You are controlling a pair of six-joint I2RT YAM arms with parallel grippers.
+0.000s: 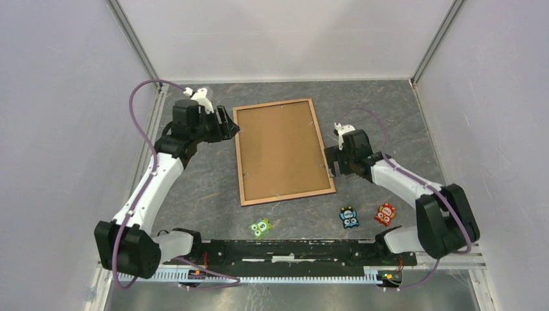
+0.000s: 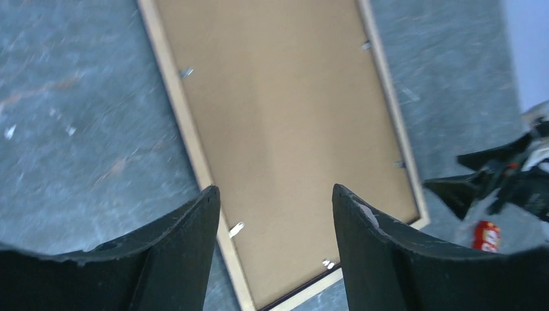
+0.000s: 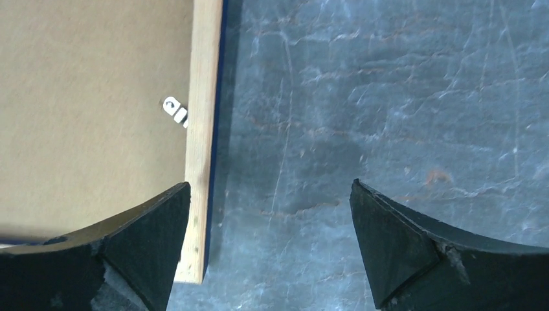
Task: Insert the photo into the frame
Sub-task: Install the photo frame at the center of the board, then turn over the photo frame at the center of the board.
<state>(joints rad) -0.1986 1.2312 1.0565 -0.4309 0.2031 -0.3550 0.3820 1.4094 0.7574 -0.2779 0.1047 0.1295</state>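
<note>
The frame (image 1: 288,195) lies face down mid-table, light wood rails up, with a plain brown backing board (image 1: 280,149) sitting inside it. The photo is hidden or out of view. My left gripper (image 1: 230,126) is open and empty at the frame's far left corner; in the left wrist view it (image 2: 273,189) hovers over the board (image 2: 285,116) and rail (image 2: 188,123). My right gripper (image 1: 331,162) is open and empty at the frame's right rail; in the right wrist view it (image 3: 268,184) straddles the rail's end (image 3: 204,97), beside the board (image 3: 84,110).
Small metal tabs (image 3: 175,110) sit along the rails' inner edges. Three small toys lie near the front: green (image 1: 261,227), blue (image 1: 349,217) and red (image 1: 385,214). Grey walls enclose the dark table (image 1: 388,116) on three sides.
</note>
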